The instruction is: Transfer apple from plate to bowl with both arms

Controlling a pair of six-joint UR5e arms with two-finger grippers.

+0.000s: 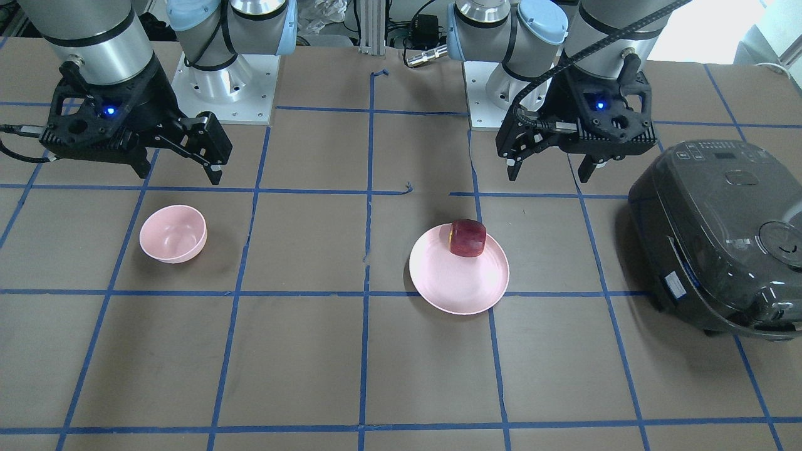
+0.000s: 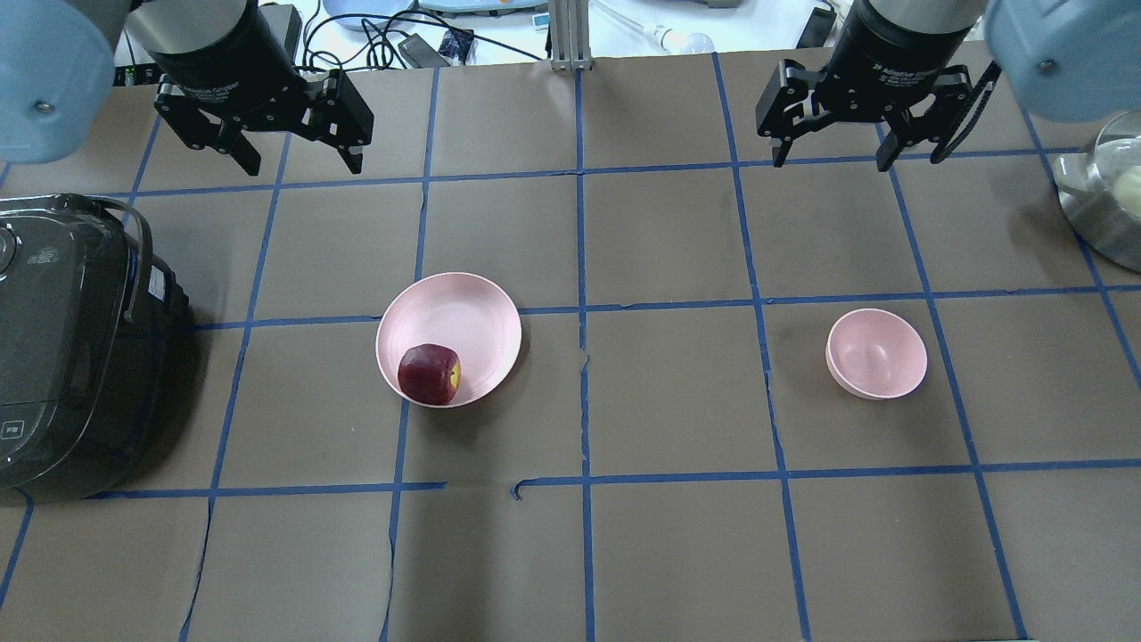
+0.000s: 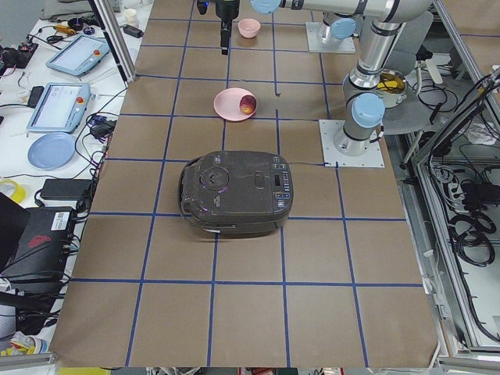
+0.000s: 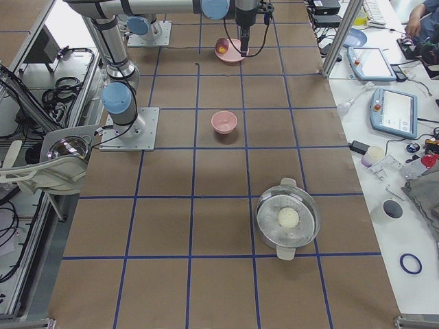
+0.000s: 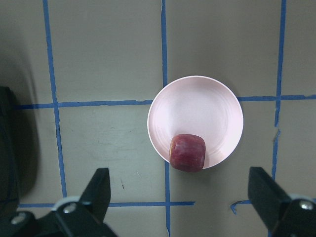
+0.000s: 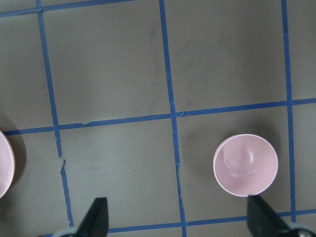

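The dark red apple (image 2: 429, 374) lies on the near edge of the wide pink plate (image 2: 455, 312), left of the table's middle. It also shows in the front view (image 1: 467, 238) on the plate (image 1: 459, 282), and in the left wrist view (image 5: 187, 152). The small pink bowl (image 2: 876, 353) stands empty on the right and also shows in the front view (image 1: 173, 233) and the right wrist view (image 6: 245, 165). My left gripper (image 2: 301, 165) is open and empty, high above the table beyond the plate. My right gripper (image 2: 833, 160) is open and empty, high beyond the bowl.
A dark rice cooker (image 2: 62, 339) sits at the table's left end, close to the plate. A steel pot with a glass lid (image 2: 1105, 196) stands at the far right edge. Blue tape lines grid the brown table.
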